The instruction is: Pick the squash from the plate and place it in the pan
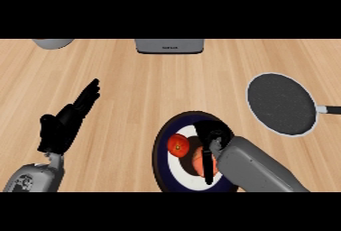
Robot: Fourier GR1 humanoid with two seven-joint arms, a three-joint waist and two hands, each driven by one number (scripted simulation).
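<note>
Your right hand [214, 137] is over the plate [163, 135]; you cannot tell its fingers. The squash [178, 144] looks smooth and hard, so hold its middle. Your left hand [63, 124] rests open.

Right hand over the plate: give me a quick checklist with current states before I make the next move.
1. Right hand above the plate: ok.
2. Squash visible on the plate: ok, the orange shape under the forearm, partly hidden; a tomato is at the hand's left.
3. Fingers closed round the squash: cannot tell, the hand hides its own fingers.
4. Pan free to receive, nothing in it: ok.
5. Path from plate to pan over bare counter: ok.
6. Left hand open, resting at left, out of the way: ok.
</note>
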